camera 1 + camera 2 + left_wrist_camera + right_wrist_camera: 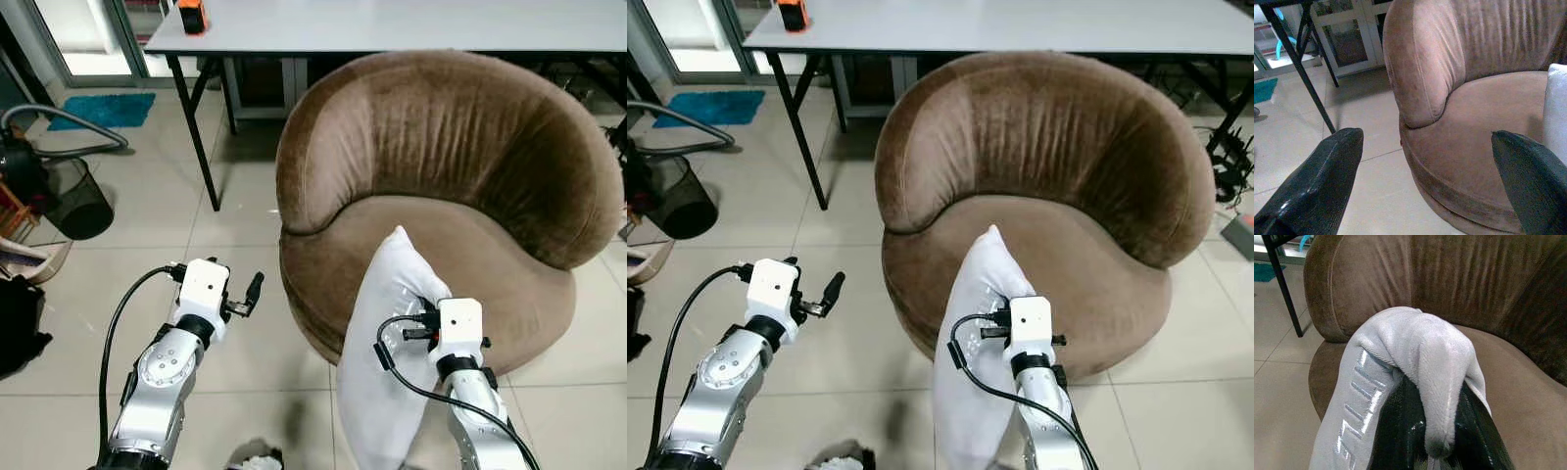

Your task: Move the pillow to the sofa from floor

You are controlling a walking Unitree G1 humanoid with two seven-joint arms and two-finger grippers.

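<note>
The right end effector [1437,431] pinches a fold of the white pillow [377,372] tight between its black fingers, the pillow hanging below it against the brown sofa's [460,176] front edge. The left end effector [1425,181] is spread wide and holds nothing, with the sofa just ahead of it.
</note>
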